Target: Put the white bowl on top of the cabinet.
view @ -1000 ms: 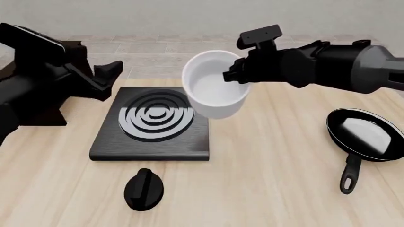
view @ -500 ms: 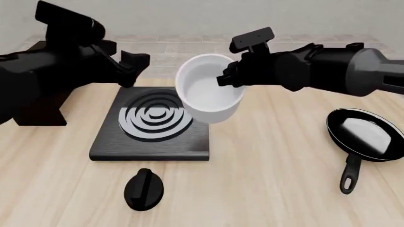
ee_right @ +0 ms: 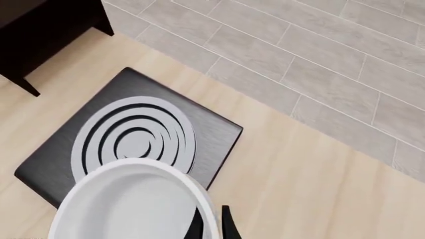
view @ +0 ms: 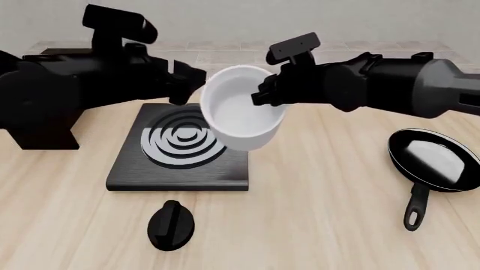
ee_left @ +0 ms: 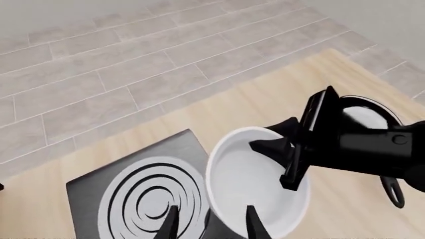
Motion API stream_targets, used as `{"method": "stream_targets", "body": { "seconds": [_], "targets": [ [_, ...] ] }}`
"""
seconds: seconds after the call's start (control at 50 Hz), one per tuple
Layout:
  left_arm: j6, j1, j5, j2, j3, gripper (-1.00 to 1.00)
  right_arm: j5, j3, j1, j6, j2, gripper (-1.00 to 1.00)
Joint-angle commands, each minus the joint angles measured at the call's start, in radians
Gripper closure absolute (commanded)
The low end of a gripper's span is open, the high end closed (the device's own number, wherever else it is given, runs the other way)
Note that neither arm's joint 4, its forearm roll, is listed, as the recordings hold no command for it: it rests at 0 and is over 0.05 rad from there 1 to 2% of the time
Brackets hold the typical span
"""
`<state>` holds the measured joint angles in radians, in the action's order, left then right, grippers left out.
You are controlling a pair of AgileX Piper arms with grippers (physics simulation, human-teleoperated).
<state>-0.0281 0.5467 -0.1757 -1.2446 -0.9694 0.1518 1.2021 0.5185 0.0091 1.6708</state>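
While it is held in the air above the right edge of the stove plate (view: 179, 147), the white bowl (view: 238, 108) is tilted, its opening turned toward the camera and somewhat to the left. Its rim is clamped by the right gripper (view: 261, 94), one finger inside the bowl and the other outside; in the right wrist view the two fingertips (ee_right: 228, 226) are seen pinched close on the rim of the bowl (ee_right: 136, 201). From the left, the left gripper (view: 188, 81) is brought up just beside the bowl's left wall. In the left wrist view its two fingertips (ee_left: 256, 224) are seen spread apart, with the near wall of the bowl (ee_left: 256, 186) between them; whether they touch it cannot be told. Behind the left arm, at the far left of the table (view: 315, 208), part of the dark cabinet (view: 45, 132) is visible. A black knob (view: 171, 225) lies in front of the stove plate, and a black frying pan (view: 433, 163) sits well apart at the right.
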Motion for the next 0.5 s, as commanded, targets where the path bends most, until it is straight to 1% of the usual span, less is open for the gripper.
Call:
{"method": "stream_targets", "body": {
  "seconds": [0.02,0.16,0.24,0.26,0.3,0.32,0.5],
  "targets": [
    [-0.041,0.027,-0.013,-0.047,-0.026,-1.00,-0.004,0.004,0.016,0.011,-0.023,1.00],
    [-0.045,0.029,-0.010,-0.064,-0.038,-1.00,-0.004,0.002,0.024,0.017,-0.029,1.00],
    [-0.047,0.023,0.003,-0.078,-0.031,-1.00,-0.008,-0.001,0.023,0.011,-0.028,1.00],
    [-0.057,0.022,0.005,-0.084,-0.031,-1.00,-0.010,-0.005,0.029,0.022,-0.030,1.00],
    [-0.055,0.015,0.009,-0.085,-0.029,-1.00,-0.011,-0.005,0.028,0.019,-0.030,1.00],
    [-0.056,0.013,0.013,-0.089,-0.026,-1.00,-0.013,-0.009,0.034,0.026,-0.034,1.00],
    [-0.054,0.004,0.025,-0.101,-0.020,-1.00,-0.015,-0.017,0.044,0.027,-0.039,1.00]
  ]
}}
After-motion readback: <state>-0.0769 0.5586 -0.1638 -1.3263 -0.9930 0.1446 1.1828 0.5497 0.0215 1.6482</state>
